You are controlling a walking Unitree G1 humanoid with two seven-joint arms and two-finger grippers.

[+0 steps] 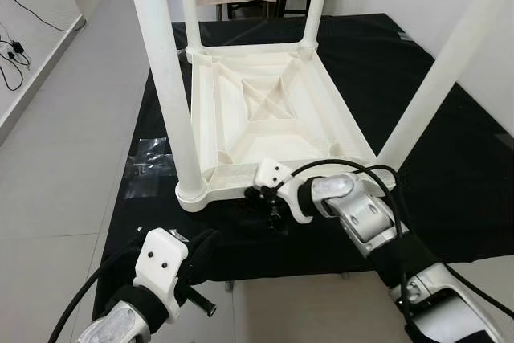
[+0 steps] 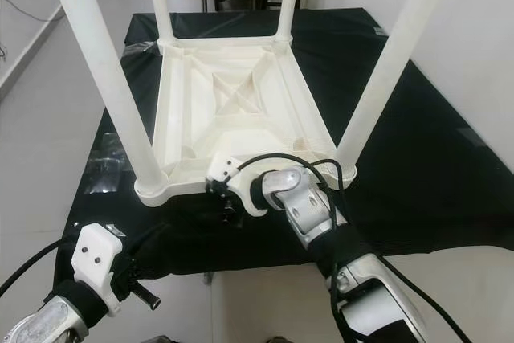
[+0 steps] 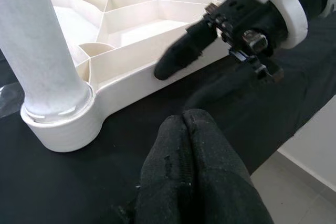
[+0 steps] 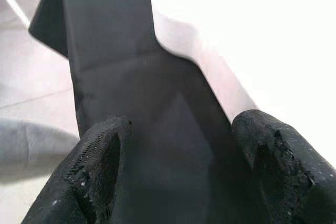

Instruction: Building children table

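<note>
the right gripper (image 1: 269, 198), jaws wide, sits at the near rim of the upturned white plastic children's table (image 1: 273, 110); the left gripper (image 3: 186, 145), jaws closed, is further off.

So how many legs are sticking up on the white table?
4. Near left leg stands by the left gripper, near right leg rises past the right gripper, and far left leg and far right leg stand at the table's back corners.

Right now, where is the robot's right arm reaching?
In the left eye view the right gripper is at the near edge of the upturned white table, jaws open, on the black cloth, right of its near-left leg.
</note>
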